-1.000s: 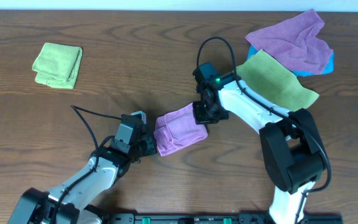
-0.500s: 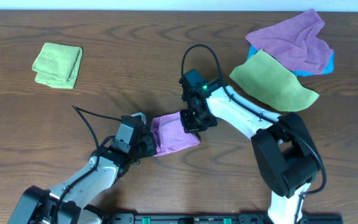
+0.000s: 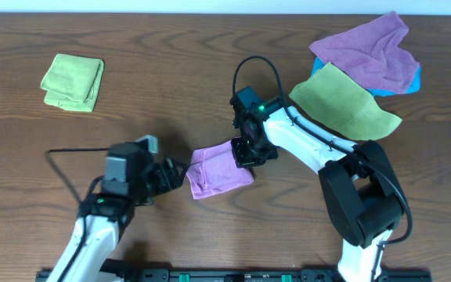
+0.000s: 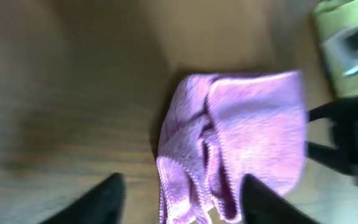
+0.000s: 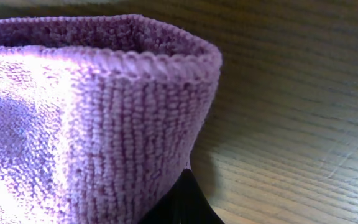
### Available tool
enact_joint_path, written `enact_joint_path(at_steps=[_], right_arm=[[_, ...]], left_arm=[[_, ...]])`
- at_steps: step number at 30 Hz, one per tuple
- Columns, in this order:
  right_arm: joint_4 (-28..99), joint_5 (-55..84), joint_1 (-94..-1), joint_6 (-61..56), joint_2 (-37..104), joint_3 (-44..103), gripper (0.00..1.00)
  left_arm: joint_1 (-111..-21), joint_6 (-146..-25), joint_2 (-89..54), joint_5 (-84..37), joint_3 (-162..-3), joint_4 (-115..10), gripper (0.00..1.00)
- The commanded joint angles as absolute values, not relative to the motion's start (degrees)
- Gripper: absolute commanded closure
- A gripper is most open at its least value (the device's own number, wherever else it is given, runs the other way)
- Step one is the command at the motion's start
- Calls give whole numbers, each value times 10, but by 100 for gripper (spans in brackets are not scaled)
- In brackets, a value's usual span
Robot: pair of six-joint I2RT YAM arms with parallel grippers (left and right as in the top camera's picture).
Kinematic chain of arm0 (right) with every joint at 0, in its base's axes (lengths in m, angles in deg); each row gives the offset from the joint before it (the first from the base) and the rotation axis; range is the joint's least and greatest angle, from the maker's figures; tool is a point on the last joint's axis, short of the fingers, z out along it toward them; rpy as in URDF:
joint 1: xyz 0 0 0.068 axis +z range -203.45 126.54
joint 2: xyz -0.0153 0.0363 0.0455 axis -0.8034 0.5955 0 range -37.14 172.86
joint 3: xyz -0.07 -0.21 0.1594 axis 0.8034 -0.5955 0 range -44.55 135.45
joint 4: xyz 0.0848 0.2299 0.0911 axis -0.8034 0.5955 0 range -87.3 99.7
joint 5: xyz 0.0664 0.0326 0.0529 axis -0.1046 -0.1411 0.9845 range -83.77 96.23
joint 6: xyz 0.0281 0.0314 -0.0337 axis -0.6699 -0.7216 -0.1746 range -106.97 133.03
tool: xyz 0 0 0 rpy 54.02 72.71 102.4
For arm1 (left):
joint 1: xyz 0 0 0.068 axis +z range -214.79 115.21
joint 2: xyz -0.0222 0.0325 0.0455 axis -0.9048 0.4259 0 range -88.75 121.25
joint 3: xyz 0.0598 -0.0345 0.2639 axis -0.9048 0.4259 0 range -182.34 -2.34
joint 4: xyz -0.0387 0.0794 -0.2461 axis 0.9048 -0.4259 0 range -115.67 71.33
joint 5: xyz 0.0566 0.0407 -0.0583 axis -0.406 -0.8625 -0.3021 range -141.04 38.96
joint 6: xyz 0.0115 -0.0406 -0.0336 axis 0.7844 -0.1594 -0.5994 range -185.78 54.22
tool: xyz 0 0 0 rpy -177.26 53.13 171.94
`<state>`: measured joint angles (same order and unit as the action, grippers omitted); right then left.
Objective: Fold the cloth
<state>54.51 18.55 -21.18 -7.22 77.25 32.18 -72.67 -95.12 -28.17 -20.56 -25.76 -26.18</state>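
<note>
1. Left gripper [image 3: 175, 174]: jaws spread wide, holding nothing. It has pulled back leftward and now sits clear of the cloth, whose left edge it touched half a second ago.
2. The cloth [image 3: 218, 168]: mid-table, bunched and part-folded, position barely changed.
3. Right gripper [image 3: 245, 150]: clamped on the cloth's upper right edge, shifted slightly left over the last second.
4. Folded yellow-green cloth [image 3: 73, 81], far left: unmoved.
5. Flat yellow-green cloth [image 3: 343, 99] and rumpled purple cloth [image 3: 366, 48], far right: unmoved.
</note>
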Motion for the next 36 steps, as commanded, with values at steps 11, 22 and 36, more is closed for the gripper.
enact_joint_path(at_steps=[11, 22, 36], right_arm=[[545, 200, -203, -62, 774, 322, 98], [540, 219, -203, -62, 774, 322, 98], [494, 326, -170, -62, 774, 322, 99]], left_arm=[[-712, -863, -229, -90, -272, -285, 5], [-712, -866, -96, -32, -272, -250, 5], [-761, -907, 19, -30, -272, -160, 6]])
